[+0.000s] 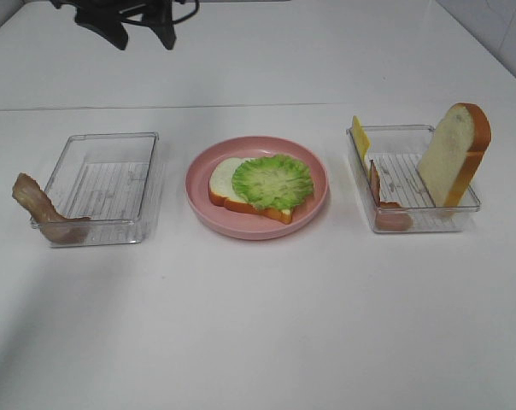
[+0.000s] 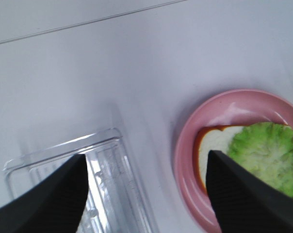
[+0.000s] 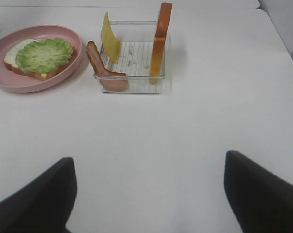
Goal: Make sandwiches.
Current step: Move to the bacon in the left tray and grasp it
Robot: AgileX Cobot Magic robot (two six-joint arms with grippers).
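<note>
A white bread slice (image 1: 222, 184) with ruffled green lettuce (image 1: 273, 181) on top lies on the pink plate (image 1: 258, 231). One bacon strip (image 1: 36, 203) hangs over the left tray's front corner. The right tray holds yellow cheese (image 1: 359, 137), another bacon strip (image 1: 382, 201) and an upright bread slice (image 1: 450, 154). Only my left gripper shows in the high view. In the left wrist view my left gripper (image 2: 146, 160) is open and empty, above the gap between the left tray (image 2: 107, 145) and the plate (image 2: 185, 160). My right gripper (image 3: 147, 162) is open over bare table, well short of the cheese (image 3: 110, 41).
Two clear plastic trays flank the plate: the left tray (image 1: 113, 137) and the right tray (image 1: 412, 128). My left gripper hangs above the white table.
</note>
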